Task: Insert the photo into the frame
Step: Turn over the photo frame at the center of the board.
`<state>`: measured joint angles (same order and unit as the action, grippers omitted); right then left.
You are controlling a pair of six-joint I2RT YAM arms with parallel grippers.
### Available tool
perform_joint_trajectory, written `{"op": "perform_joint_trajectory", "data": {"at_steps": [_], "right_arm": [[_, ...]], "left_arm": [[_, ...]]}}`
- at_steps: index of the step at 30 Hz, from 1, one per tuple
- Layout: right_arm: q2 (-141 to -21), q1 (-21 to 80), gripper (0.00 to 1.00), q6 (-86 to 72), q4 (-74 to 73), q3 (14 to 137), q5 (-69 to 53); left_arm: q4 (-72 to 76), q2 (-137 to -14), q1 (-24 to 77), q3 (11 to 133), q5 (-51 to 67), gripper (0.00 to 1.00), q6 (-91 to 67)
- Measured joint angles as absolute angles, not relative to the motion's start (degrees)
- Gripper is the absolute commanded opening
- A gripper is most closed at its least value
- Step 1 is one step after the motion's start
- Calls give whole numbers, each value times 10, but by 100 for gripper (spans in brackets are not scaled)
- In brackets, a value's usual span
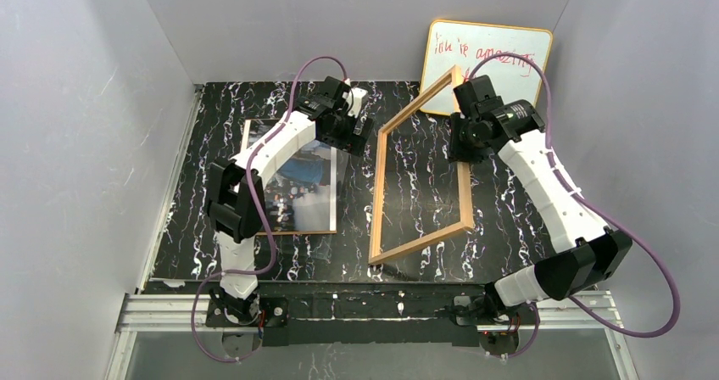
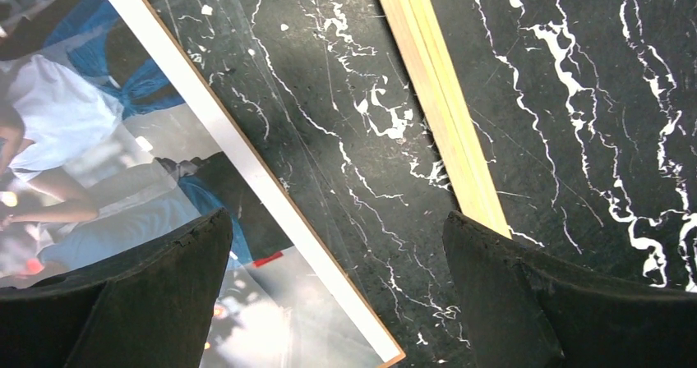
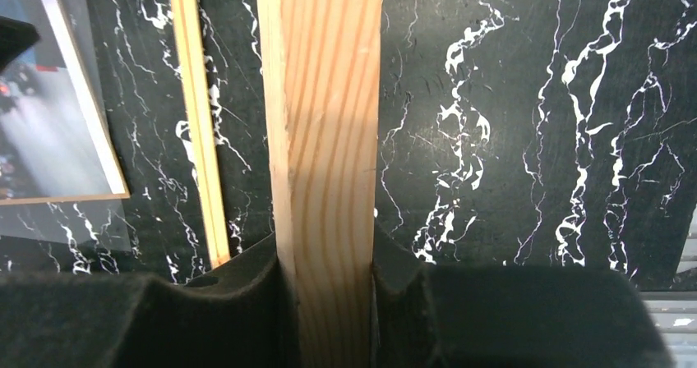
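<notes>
The photo (image 1: 297, 181), a glossy print with blue and white figures, lies flat at the left of the marble table on a brown-edged panel. My left gripper (image 1: 352, 134) hovers open over the photo's right edge; its jaws (image 2: 337, 228) straddle the white border (image 2: 246, 163) with nothing between them. The light wooden frame (image 1: 377, 193) stands tilted, its left bar on the table and its right side raised. My right gripper (image 1: 465, 130) is shut on the raised bar (image 3: 325, 121), both pads pressing the wood. The frame's left bar (image 3: 197, 138) lies beyond, near the photo (image 3: 49, 130).
An orange-edged whiteboard (image 1: 487, 62) with red writing leans against the back wall behind the right arm. Grey walls close in the table (image 1: 509, 227) on three sides. The frame's low bar (image 2: 444, 113) runs just right of my left gripper.
</notes>
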<state>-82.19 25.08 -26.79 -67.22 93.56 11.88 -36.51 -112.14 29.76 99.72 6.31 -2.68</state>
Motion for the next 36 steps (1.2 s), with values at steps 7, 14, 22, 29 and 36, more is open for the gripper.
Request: {"op": "perform_joint_trajectory", "data": {"at_steps": [7,14,22,29,36], "right_arm": [[-803,251,28,-271,-637,855,117],[-791,251,28,-274,-588,774,103],[-792,251,29,-276,-548,716,97],[-818,251,30,-274,-512,685,88],[-857,251,38,-274,-475,665,97]], "left_arm": [[-383,-1117,278,997,48,98,0],[-384,-1117,224,986,34,98,27],[-366,-1114,202,901,-8,98,72],[-347,-1113,205,846,-39,98,105],[-315,-1111,205,809,-63,98,122]]}}
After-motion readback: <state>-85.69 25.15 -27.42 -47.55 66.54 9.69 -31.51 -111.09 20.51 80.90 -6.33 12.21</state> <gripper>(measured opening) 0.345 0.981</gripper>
